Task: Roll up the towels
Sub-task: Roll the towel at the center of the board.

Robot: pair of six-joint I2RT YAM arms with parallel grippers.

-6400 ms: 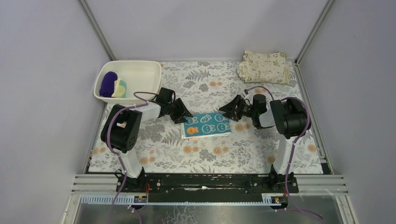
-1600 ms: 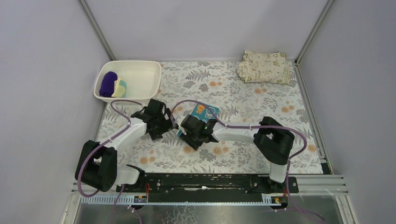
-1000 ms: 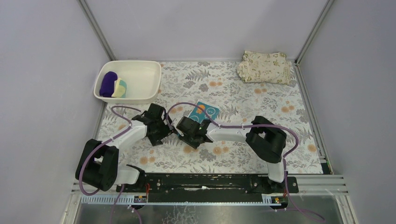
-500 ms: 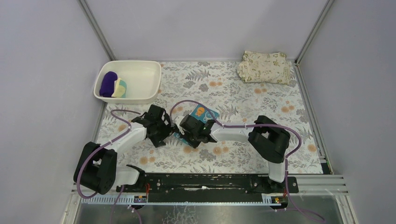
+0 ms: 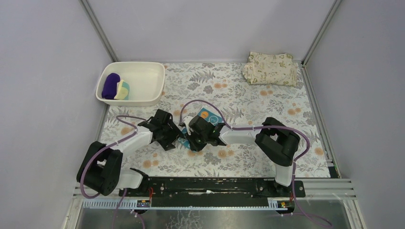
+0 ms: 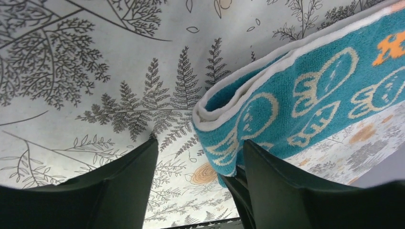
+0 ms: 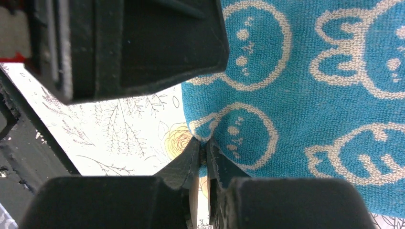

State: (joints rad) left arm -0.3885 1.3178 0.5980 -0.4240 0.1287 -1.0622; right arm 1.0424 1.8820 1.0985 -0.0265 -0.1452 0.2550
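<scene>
**Top view.** The left gripper (image 5: pixel 177 138) and right gripper (image 5: pixel 190 141) are crowding nose to nose at the near-left end of the teal towel (image 5: pixel 210 116), leaving hardly any gap between them. A purple cable (image 5: pixel 197 100) is looping above the towel's far end. The white basin (image 5: pixel 155 90) is occupying the back-left corner and the beige cloth (image 5: pixel 270 68) the back-right. Bare floral mat (image 5: pixel 224 81) is lying open between them and across the right front. Grey walls (image 5: pixel 47 95) are closing in the left, back and right sides.

**Left wrist view.** The towel's folded end is taking up part of the gap between the spread fingers (image 6: pixel 129 181).
</scene>
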